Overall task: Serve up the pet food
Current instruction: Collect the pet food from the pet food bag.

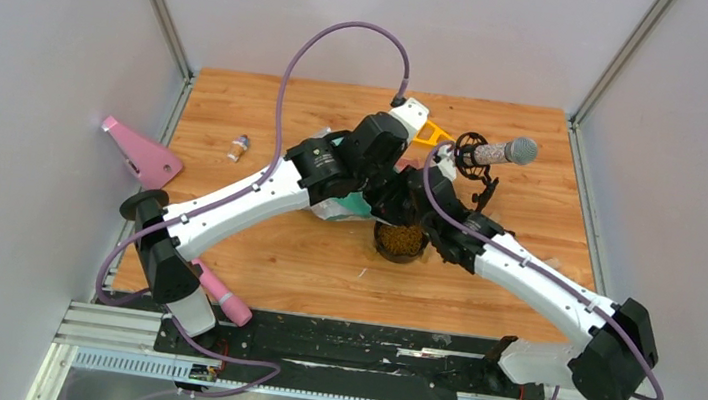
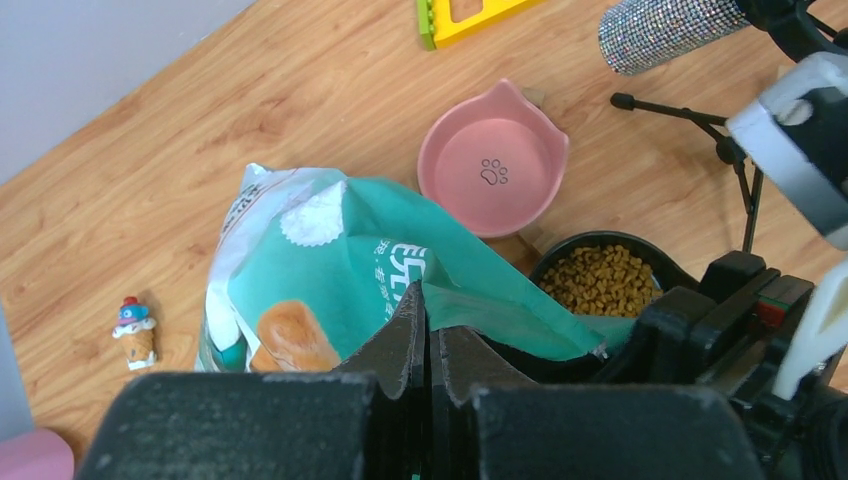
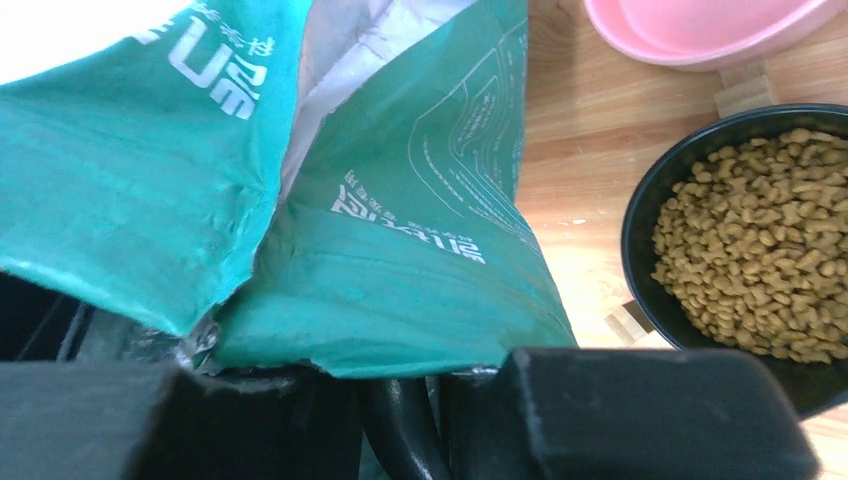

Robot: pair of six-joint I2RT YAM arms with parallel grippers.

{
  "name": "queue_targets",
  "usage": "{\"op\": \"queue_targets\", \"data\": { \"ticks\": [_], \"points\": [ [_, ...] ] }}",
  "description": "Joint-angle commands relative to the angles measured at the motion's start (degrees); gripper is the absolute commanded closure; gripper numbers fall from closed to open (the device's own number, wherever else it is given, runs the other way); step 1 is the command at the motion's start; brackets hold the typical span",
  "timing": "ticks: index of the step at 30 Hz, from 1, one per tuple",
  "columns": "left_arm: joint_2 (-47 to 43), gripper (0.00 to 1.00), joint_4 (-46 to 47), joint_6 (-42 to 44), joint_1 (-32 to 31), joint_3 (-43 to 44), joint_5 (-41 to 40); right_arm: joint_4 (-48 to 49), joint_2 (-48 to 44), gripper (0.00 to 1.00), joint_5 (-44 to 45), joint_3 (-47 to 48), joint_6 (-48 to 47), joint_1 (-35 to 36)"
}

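Two grippers work on one bag [image 2: 330, 250] at mid-table. From my console, the left gripper [image 2: 430, 325] reads as fully closed, its fingers pinching the teal upper edge of the bag. The right gripper [image 3: 430, 378] is partly closed, with a curved black handle at the mouth of the same bag clamped between its fingers. The bag is open and leans on the wooden table [image 1: 273, 256], its printed face toward the left wrist camera.

Just beside the bag's mouth stands a black bowl [image 3: 650, 190]. The pet food [image 3: 760, 265] lies inside it as a loose brown heap of kibble that fills most of the bowl. Just beyond that is a pink bowl [image 2: 492, 160] with a paw print on its floor.

Well to the left of the bag is a small figurine [image 2: 134, 332]. Toward the far edge are a microphone [image 1: 506, 152] on a black stand and a yellow plastic piece [image 1: 433, 133].
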Motion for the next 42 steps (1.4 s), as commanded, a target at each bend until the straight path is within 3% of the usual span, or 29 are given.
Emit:
{"op": "queue_targets", "data": {
  "ticks": [1,5,15,27,38,42],
  "points": [
    [-3.12,1.0,4.71,-2.32,-0.23,3.61,-3.42,18.64,-5.5,1.0,0.89,-4.39,2.91,-0.54],
    [-4.0,1.0,5.82,-3.05,-0.25,2.2,-6.02,23.41,-11.09,1.0,0.06,-9.17,4.6,-0.49],
    [-7.7,1.0,9.74,-4.74,-0.23,-2.27,-14.51,23.07,-24.64,1.0,2.37,-16.37,4.49,-0.52],
    [-9.06,1.0,11.16,-4.65,-0.19,-2.61,-15.05,20.46,-35.8,1.0,4.95,-20.05,4.38,-0.62],
    [-9.77,1.0,12.58,-4.97,-0.18,-2.77,-14.59,21.85,-38.93,1.0,2.38,-27.31,9.72,-0.97],
    [-9.79,1.0,12.49,-5.08,-0.18,-2.67,-14.53,15.66,-44.14,1.0,3.9,-27.88,10.14,-1.34]
  ]
}}
